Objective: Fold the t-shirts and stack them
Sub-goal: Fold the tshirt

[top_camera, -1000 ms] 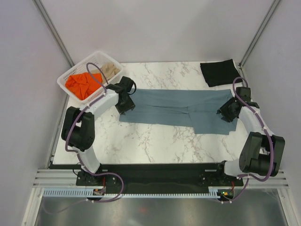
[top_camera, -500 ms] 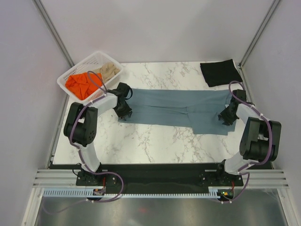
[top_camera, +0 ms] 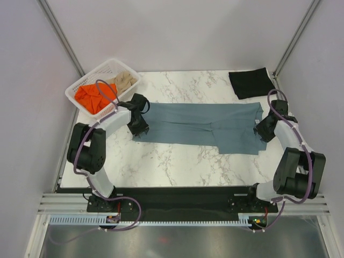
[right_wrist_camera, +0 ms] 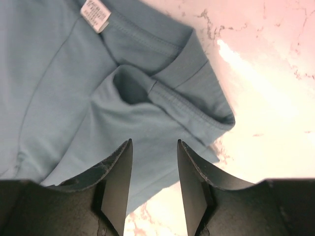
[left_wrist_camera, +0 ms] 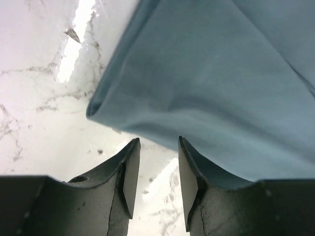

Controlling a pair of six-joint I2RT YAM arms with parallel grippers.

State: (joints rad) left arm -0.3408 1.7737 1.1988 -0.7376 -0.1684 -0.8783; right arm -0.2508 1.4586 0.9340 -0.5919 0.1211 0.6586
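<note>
**T-shirt lying stretched across the table between two parted grippers**

A blue-grey t-shirt [top_camera: 204,126] is lying flat and long across the middle of the marble table [top_camera: 177,158], running from left to right. The left gripper [top_camera: 140,127] is hanging at the shirt's left end. In the left wrist view its jaws are standing apart, with bare marble showing in the gap and a rounded fold of cloth just beyond the tips. Some cloth is lying against the right-hand finger [left_wrist_camera: 194,167], but nothing is being pinched. The right gripper [top_camera: 262,130] is sitting at the shirt's right end, over the collar. Its jaws are also standing apart above the fabric, clamping nothing, and the small white neck label [right_wrist_camera: 97,14] is showing further along the cloth. A black t-shirt [top_camera: 251,82] is lying folded at the far right corner of the table, well apart from the blue-grey one. At the far left corner a white basket [top_camera: 107,63] is holding an orange t-shirt [top_camera: 92,97] and a beige t-shirt [top_camera: 123,80], both crumpled.
</note>
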